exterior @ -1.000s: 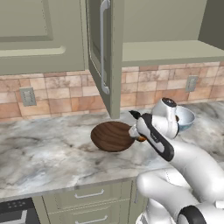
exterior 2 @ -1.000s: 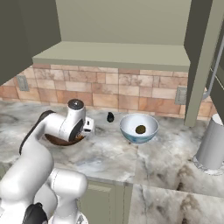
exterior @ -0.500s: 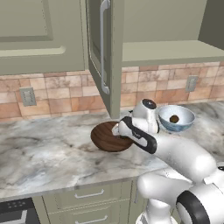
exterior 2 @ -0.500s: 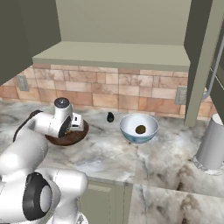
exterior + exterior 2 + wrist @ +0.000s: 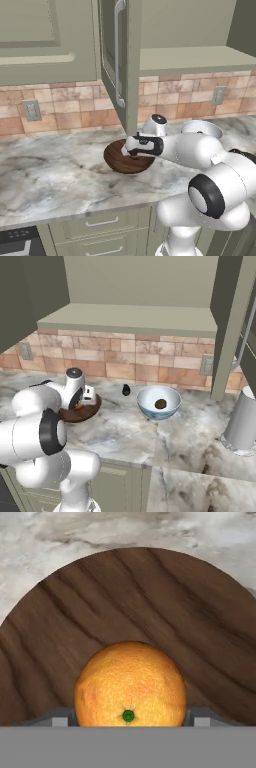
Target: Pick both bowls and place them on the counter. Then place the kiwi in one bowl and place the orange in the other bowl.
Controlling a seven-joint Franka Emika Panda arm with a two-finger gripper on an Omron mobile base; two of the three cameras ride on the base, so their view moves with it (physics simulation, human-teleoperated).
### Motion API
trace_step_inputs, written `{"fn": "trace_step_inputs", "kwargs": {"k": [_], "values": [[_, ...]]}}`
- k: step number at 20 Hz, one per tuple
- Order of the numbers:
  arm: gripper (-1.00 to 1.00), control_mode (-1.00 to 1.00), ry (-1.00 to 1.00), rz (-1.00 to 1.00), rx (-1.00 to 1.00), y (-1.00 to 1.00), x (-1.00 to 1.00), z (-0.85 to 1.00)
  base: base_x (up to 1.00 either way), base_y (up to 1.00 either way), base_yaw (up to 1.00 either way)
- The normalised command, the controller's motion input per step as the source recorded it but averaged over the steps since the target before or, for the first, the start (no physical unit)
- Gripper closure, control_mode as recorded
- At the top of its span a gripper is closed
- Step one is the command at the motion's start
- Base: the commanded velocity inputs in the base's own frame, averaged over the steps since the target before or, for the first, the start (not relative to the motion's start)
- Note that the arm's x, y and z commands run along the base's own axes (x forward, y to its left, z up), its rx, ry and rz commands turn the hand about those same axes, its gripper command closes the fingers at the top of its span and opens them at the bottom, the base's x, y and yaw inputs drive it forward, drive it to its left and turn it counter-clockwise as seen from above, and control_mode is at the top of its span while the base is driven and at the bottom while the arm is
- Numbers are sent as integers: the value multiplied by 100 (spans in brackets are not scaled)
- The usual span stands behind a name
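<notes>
Here the orange, stem-end toward camera, is held over wooden bowl.

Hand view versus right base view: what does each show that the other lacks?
Hand view: the orange seen close, between the pincer fingers, over the wooden bowl's grain. Right base view: the white bowl holding the kiwi, a small black thing, a grey canister and the arm. Both: wooden bowl on the marble counter.

Bright orange over dark wooden bowl on marble counter, kiwi inside white-blue bowl
</notes>
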Motion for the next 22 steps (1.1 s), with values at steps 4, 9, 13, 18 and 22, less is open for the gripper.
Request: {"fn": "trace_step_inputs", "kwargs": {"k": [4,9,13,18,22], "values": [[100,-100,7,8,-2,2,20,-17,0,0,0],[100,-100,3,6,0,15,12,-16,0,0,0],[100,-100,4,5,0,10,6,-14,0,0,0],[100,-100,5,4,-2,16,-1,-16,0,0,0],[100,-100,3,2,-3,7,0,-17,0,0,0]]}}
